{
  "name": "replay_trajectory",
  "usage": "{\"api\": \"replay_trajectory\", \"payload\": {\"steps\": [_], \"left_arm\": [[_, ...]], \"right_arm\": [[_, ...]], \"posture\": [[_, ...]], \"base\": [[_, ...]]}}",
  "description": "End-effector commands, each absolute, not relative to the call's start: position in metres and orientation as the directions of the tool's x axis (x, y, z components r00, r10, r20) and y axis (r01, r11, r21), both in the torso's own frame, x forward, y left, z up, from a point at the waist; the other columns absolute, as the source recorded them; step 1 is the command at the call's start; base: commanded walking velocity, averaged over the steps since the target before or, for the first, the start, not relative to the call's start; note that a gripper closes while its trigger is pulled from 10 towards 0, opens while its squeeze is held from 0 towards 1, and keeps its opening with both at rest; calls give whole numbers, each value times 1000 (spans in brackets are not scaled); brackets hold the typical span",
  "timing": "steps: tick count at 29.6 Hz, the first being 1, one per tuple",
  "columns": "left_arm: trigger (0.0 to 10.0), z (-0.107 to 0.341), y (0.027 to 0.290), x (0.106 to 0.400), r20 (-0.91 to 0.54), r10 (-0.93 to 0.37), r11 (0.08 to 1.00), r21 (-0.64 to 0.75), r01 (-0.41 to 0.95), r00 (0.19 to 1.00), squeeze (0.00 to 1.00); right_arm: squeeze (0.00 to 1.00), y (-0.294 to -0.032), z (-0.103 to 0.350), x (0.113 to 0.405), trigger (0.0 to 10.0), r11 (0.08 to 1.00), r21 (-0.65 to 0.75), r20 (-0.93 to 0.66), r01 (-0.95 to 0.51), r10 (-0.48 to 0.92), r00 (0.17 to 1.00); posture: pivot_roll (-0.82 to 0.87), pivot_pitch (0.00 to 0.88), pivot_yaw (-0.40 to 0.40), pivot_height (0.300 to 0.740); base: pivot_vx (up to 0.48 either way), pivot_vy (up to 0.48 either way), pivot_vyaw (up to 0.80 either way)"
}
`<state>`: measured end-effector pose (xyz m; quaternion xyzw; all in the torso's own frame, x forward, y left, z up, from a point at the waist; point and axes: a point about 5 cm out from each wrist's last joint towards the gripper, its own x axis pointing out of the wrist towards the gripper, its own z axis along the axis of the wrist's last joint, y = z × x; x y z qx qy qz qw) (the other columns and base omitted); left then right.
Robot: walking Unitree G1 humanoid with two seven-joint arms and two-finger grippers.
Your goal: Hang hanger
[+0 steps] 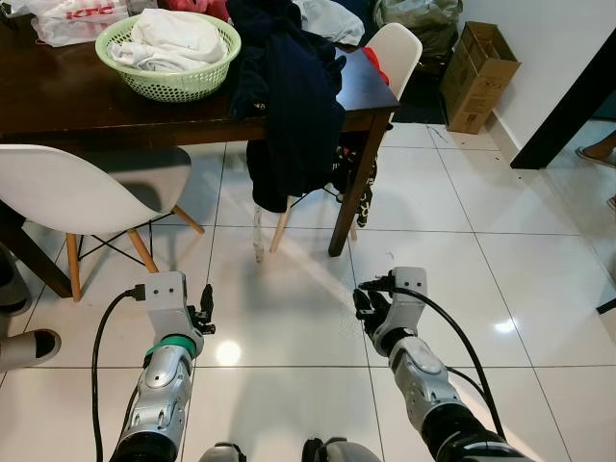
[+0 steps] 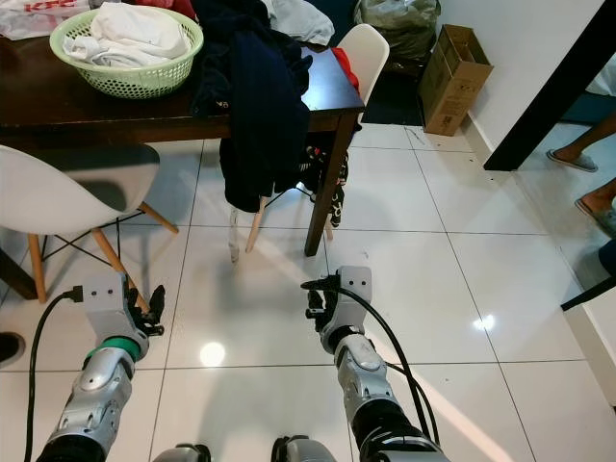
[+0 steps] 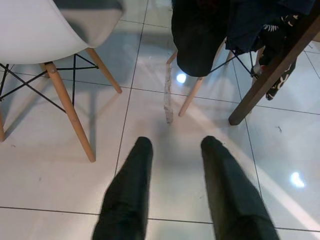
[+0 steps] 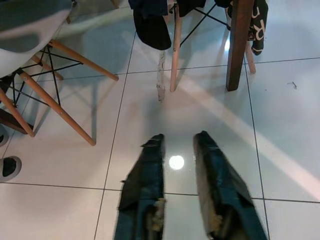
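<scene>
While both pincers, left pincer [image 1: 204,310] and right pincer [image 1: 366,306], hover open above the glossy white tile floor [image 1: 433,221], a dark wooden worktop [image 1: 58,96] carries a green laundry basket [image 1: 168,53].

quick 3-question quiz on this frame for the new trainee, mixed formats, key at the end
1. True or false: the left gripper holds a hanger.
2. What sits in the green basket on the table?
A. shoes
B. white laundry
C. bottles
3. Fill in: the dark garment hangs off the table's ____ edge, over a white chair.

Key
1. False. Both the left and right gripper are open and empty, held low over the tiled floor.
2. B
3. Front. It drapes down near the table leg.
</scene>
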<state>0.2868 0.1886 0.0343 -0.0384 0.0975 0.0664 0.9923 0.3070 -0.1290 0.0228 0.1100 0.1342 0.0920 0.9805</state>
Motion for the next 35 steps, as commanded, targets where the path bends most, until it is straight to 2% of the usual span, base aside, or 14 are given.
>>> {"api": "replay_trajectory", "payload": {"steps": [1,2,3,4,5,6,10,11,31,34,35], "left_arm": [[2000,28,189,281,-222,132,987,-63,-149,966,0],[2000,28,189,281,-222,132,987,-63,-149,966,0],[7686,28,189,281,-224,135,987,-58,-152,965,0],[9725,28,189,280,-226,137,986,-58,-153,965,0],[9725,28,189,280,-226,137,986,-58,-154,964,0],[10000,28,189,280,-223,135,986,-64,-153,965,0],[10000,29,189,281,-217,128,987,-72,-146,968,0],[10000,29,188,281,-213,123,987,-78,-142,969,1000],[10000,29,187,281,-208,112,989,-72,-129,972,1000],[10000,27,189,281,-228,142,988,-24,-151,963,1000],[10000,26,190,280,-237,149,988,-11,-156,960,1000]], "right_arm": [[0,-131,20,303,863,957,256,-238,-138,201,950],[0,-131,20,303,863,957,256,-238,-138,201,950],[0,-131,20,303,3294,957,254,-234,-140,201,951],[0,-131,20,303,5255,957,253,-230,-141,201,952],[0,-131,20,303,5255,957,253,-229,-141,201,953],[0,-131,20,303,10000,957,254,-228,-142,202,953],[0,-131,20,302,10000,954,264,-225,-143,205,953],[1000,-131,21,302,10000,951,275,-220,-145,209,953],[1000,-131,23,304,10000,945,287,-200,-155,217,955],[1000,-135,20,304,10000,964,235,-247,-121,180,952],[694,-136,19,304,10000,969,221,-263,-110,168,950]], "posture": [[24,80,-29,740],[24,80,-29,740],[24,80,-29,740],[24,81,-29,740],[24,82,-29,740],[24,82,-29,740],[24,81,-29,740],[23,82,-30,740],[23,68,-32,740],[23,63,-34,740],[23,63,-34,740]], "base": [[0,0,0],[0,0,0],[0,0,0],[0,0,0],[0,0,0],[0,0,0],[0,0,0],[0,0,0],[0,0,0],[0,0,0],[0,0,0]]}}
